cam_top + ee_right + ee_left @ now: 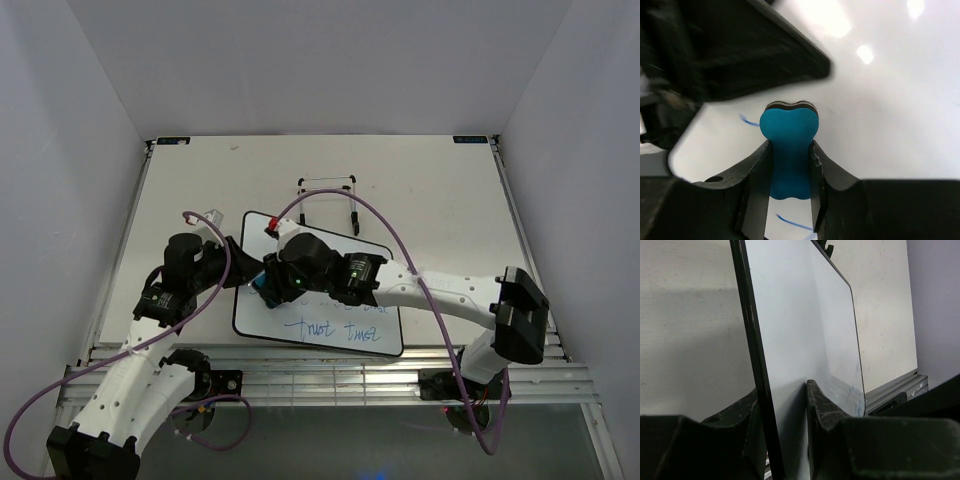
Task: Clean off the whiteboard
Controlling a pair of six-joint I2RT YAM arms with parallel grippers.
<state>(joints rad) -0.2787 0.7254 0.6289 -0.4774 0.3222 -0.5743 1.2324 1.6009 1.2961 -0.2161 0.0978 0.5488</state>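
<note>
The whiteboard (330,325) is held tilted above the table in the top view, white with a thin black rim, with blue handwriting along its near part. My left gripper (240,262) is shut on its left edge; in the left wrist view the board (805,315) runs edge-on between my fingers (822,410). My right gripper (268,285) is shut on the blue bone-shaped eraser (789,150), held down on the board's left part (880,120). Blue strokes show beside and below the eraser in the right wrist view.
A thin black wire easel stand (330,195) sits on the table behind the board. Purple cables loop over both arms. A metal rail (330,375) runs along the table's near edge. White walls close in on three sides.
</note>
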